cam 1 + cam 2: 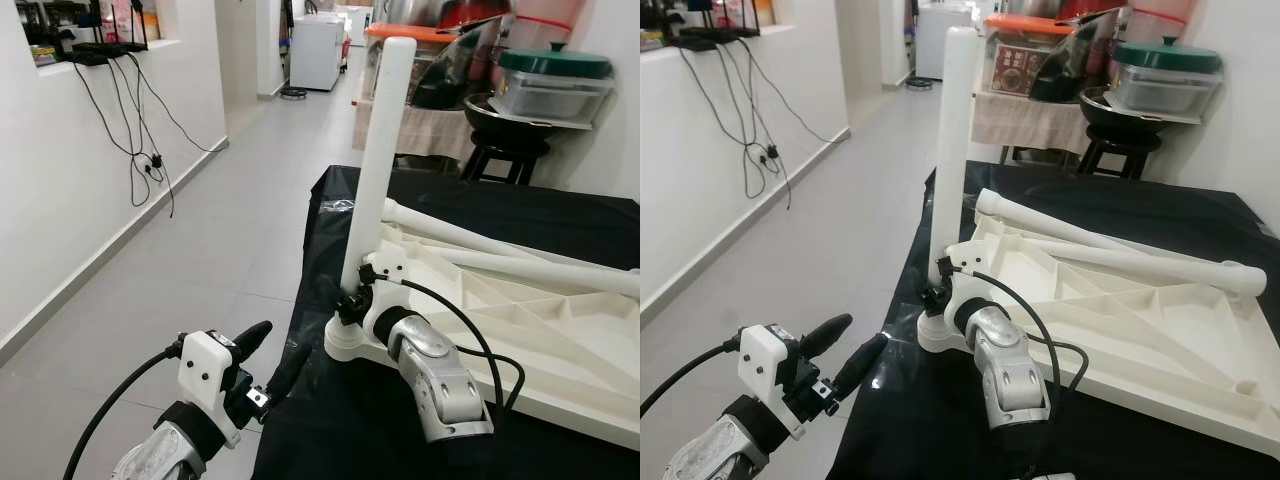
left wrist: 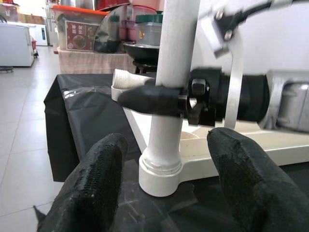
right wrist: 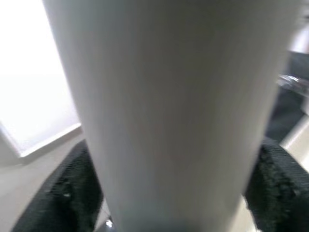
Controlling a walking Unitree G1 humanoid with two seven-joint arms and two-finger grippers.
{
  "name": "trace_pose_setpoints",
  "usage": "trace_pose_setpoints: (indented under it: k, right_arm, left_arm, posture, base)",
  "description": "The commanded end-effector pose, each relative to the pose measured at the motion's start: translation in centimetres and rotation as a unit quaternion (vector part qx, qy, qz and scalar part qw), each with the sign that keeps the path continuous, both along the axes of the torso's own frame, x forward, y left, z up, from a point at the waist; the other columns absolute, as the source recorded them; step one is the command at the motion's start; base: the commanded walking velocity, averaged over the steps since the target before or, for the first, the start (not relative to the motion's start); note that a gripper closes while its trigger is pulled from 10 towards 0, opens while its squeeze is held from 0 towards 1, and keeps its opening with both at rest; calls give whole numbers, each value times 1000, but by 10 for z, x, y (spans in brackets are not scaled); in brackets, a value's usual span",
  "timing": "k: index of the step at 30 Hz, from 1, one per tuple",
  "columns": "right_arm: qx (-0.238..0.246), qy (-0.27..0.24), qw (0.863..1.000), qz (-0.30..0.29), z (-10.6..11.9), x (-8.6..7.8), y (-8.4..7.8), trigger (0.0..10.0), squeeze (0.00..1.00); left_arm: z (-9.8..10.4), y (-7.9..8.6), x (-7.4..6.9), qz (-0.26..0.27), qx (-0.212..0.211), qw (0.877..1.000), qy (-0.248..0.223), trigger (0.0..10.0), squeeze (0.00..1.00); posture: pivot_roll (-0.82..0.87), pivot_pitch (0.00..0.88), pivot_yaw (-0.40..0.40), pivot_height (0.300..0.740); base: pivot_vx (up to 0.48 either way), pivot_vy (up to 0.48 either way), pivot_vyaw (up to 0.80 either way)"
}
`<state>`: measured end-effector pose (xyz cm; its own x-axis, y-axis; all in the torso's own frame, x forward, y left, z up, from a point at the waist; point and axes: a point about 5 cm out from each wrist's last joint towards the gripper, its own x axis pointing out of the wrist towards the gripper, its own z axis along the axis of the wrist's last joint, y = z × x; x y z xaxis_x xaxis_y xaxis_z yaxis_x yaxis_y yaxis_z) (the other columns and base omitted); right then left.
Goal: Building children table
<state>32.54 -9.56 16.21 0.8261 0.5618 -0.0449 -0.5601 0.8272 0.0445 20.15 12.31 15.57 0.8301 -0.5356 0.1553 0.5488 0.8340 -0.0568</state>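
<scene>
A white plastic tabletop [image 1: 560, 330] lies upside down on a table draped in black cloth [image 1: 330, 420], ribs facing up. At the tabletop's corner nearest the robot, a white leg [image 1: 378, 150] stands upright in its round socket [image 2: 159, 176]. The right end effector [image 1: 352, 300] is clamped around this leg low down, just above the socket, one black finger [image 2: 149, 100] wrapping the front of the tube; from the right wrist the leg [image 3: 169, 116] sits squarely between the two pads. Two more white legs [image 1: 1110, 250] lie flat across the tabletop, behind the upright one and reaching toward the far edge.

The left end effector [image 1: 268, 362] hovers off the cloth's edge, just beside that same corner, its fingers [image 2: 91, 188] spread apart with nothing between them, aimed at the socket.

Beyond the tabletop, past the cloth, a stool [image 1: 505, 150] carries a dark pan and a green-lidded container [image 1: 555, 75]. Cables [image 1: 140, 140] hang down the white wall beyond the left end effector.
</scene>
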Motion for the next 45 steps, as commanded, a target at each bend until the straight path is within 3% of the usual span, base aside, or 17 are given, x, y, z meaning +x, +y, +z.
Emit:
trace_pose_setpoints:
  k: [1,5,6,8,11,15,16,17,18,30,33,37,38,39,40,42,45]
  right_arm:
    - [15,-34,997,69,14,2,4,10000,90]
    - [11,-42,993,114,17,2,6,10000,0]
    - [-2,-45,981,188,17,0,7,10000,0]
    - [-2,-45,981,188,17,0,7,10000,0]
    - [-14,-18,952,306,13,2,5,10000,0]
    - [-5,17,936,352,11,11,1,10000,0]
    - [-3,27,934,355,10,15,-1,2941,0]
    - [-3,27,934,355,10,15,-1,2941,0]
    - [-2,33,934,355,10,17,-2,0,0]
    - [-1,24,940,340,7,8,-22,0,0]
    - [-10,25,947,320,2,4,-28,0,0]
    - [-30,29,972,233,-12,-12,-24,0,0]
    - [23,18,999,15,-13,-5,-19,0,0]
    - [23,18,999,15,-13,-5,-19,0,0]
    - [-6,13,997,-76,-25,-26,-10,0,0]
    - [-5,17,992,-123,-28,-35,-6,0,0]
    - [5,47,991,-128,-37,-38,-8,0,0]
  left_arm:
    - [-2,0,1,-4,-4,1000,7,10000,0]
    - [-3,-1,1,-4,-4,1000,7,10000,0]
    - [-3,-1,2,-4,-4,1000,7,10000,0]
    - [-3,-1,2,-4,-4,1000,7,10000,0]
    - [-5,-2,3,-3,-3,1000,8,10000,0]
    - [-6,-2,3,-3,-3,1000,8,10000,0]
    - [-6,-2,3,-3,-3,1000,8,10000,0]
    - [-6,-2,3,-3,-3,1000,8,10000,0]
    - [-6,-3,3,-3,-3,1000,8,10000,0]
    - [-6,-5,2,-5,-5,1000,8,10000,0]
    - [-6,-5,1,-6,-5,1000,8,10000,0]
    - [-4,-3,0,-7,-6,1000,7,10000,0]
    - [-4,-1,-1,-7,-6,1000,7,10000,0]
    - [-4,-1,-1,-7,-6,1000,7,10000,0]
    - [-3,0,0,-6,-5,1000,6,10000,0]
    - [-3,1,0,-5,-4,1000,6,10000,0]
    - [-3,2,3,-4,-4,1000,5,10000,0]
  posture:
    - [96,0,-74,740]
    - [98,0,-74,740]
    - [106,0,-76,740]
    - [106,0,-76,740]
    - [115,0,-77,740]
    - [119,0,-78,740]
    - [119,0,-78,740]
    - [119,0,-78,740]
    - [119,0,-78,740]
    - [103,0,-68,740]
    - [93,0,-65,740]
    - [85,0,-73,740]
    - [58,0,-72,740]
    - [58,0,-72,740]
    - [74,0,-68,740]
    - [51,0,-46,740]
    - [72,0,-67,740]
  base:
    - [0,0,0]
    - [0,0,0]
    - [0,0,0]
    - [0,0,0]
    - [0,0,0]
    - [0,0,0]
    - [0,0,0]
    - [0,0,0]
    - [0,0,0]
    - [0,0,0]
    - [0,0,0]
    - [0,0,0]
    - [0,0,0]
    - [0,0,0]
    - [0,0,0]
    - [0,0,0]
    - [0,0,0]
